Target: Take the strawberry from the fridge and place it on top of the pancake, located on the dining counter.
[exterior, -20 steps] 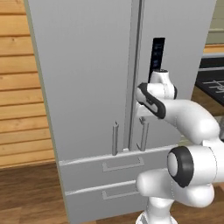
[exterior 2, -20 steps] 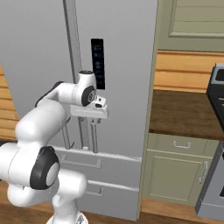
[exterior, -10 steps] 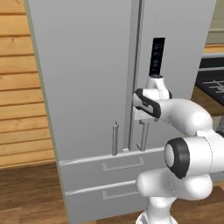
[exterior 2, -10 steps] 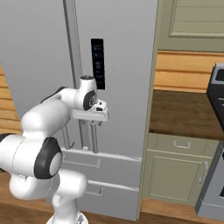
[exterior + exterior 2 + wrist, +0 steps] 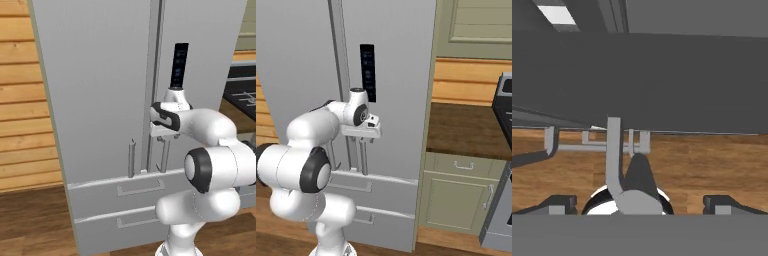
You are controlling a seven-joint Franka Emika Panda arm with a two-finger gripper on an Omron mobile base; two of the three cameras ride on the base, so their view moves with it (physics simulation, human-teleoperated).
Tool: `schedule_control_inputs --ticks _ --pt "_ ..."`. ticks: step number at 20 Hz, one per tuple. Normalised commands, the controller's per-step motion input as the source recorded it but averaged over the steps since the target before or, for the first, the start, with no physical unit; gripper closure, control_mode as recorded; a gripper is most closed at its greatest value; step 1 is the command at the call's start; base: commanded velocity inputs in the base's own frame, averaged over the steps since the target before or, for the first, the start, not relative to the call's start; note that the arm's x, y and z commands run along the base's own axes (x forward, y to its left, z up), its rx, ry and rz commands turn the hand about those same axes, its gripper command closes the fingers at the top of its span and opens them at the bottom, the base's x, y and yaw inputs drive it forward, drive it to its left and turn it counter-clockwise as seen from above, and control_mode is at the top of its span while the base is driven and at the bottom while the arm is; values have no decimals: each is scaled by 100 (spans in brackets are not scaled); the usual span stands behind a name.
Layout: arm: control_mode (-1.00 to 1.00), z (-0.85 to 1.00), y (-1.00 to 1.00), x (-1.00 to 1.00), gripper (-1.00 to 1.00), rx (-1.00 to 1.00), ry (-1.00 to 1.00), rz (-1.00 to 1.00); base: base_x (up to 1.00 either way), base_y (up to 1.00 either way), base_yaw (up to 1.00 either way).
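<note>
Left base view: the tall light-grey two-door fridge [image 5: 105, 100] stands shut; the strawberry is presumably inside.

Right base view: the two-finger gripper [image 5: 363, 142] reaches its rigid vertical bar handle [image 5: 363, 156], the sensible hold.

Hand view: fingertips [image 5: 559, 202] spread wide, straddling the bar.

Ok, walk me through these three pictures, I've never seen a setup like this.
The white jointed machine is a robot arm on a drivable base, in a rendered kitchen. Two pictures come from cameras on the base, behind the arm to its left and right; both face the tall grey fridge, whose doors are shut. The third camera rides on the hand and looks along the tool, so its picture is tilted. There the two dark fingertips stand wide apart on either side of a bar handle of the fridge. The tool is open and holds nothing. To the right of the fridge is a wooden counter over green cabinets.
</note>
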Motion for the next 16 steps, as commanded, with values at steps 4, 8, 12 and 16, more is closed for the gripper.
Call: schedule_control_inputs --ticks 4,8,12,16 --pt "-100 -24 0 15 -100 0 0 0 0 0 0" --pt "-100 -34 0 10 -100 -3 0 0 0 0 0" --pt "-100 -33 0 -1 100 -4 0 0 0 0 0" --pt "-100 -27 3 -4 100 -4 0 0 0 0 0"
